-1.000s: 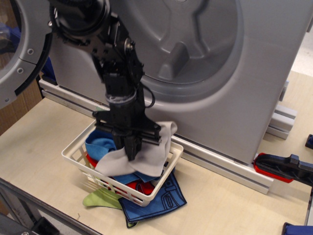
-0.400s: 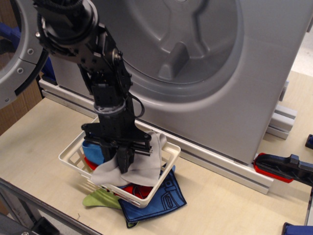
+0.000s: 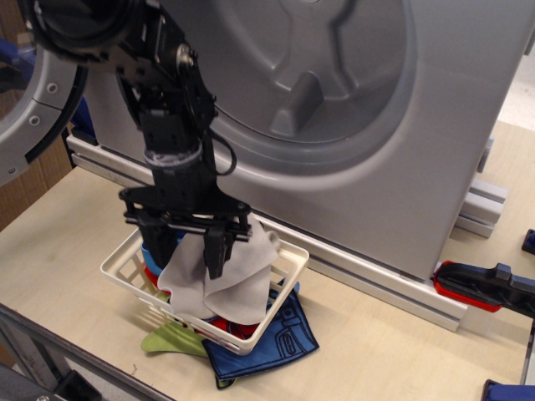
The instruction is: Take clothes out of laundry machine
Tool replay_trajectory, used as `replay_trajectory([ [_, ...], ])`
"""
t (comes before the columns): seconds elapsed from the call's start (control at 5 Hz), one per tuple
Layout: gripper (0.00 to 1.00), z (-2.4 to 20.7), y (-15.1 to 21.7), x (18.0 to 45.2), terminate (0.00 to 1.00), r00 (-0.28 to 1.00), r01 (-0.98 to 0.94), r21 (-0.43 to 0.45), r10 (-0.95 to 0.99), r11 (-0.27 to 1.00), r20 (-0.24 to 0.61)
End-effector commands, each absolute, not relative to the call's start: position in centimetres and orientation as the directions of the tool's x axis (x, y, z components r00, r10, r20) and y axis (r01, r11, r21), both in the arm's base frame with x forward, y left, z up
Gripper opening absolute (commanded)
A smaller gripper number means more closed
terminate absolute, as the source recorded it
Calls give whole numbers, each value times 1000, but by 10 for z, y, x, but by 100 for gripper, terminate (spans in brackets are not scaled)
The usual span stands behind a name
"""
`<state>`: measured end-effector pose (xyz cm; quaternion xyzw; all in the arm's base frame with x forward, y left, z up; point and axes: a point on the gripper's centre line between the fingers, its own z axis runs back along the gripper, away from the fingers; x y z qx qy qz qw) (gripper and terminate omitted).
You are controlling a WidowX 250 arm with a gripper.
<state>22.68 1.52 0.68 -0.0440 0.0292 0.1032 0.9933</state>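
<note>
Tabletop (image 3: 75, 251), basket (image 3: 282, 261), cloth (image 3: 242, 280) under spread tool (image 3: 185, 251), contact unclear

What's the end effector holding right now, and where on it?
Nothing, as far as the view shows. The end effector is spread open above the pale grey-white cloth, which lies draped in the white basket; one finger overlaps the cloth's upper part.

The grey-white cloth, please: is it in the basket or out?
In: the cloth lies crumpled in the white basket, under the open gripper.

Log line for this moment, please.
gripper: open, above basket | grey-white cloth: draped in white basket, released | washer: drum mouth open
</note>
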Motion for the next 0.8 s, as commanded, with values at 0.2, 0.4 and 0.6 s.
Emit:
replay_trajectory([
  [0.2, 100, 90, 24, 260, 0, 974, -216, -91, 222, 972, 56],
  [0.4, 100, 90, 24, 260, 0, 974, -216, -91, 222, 972, 56],
  [0.6, 100, 90, 24, 260, 100, 974, -216, -91, 222, 972, 56],
])
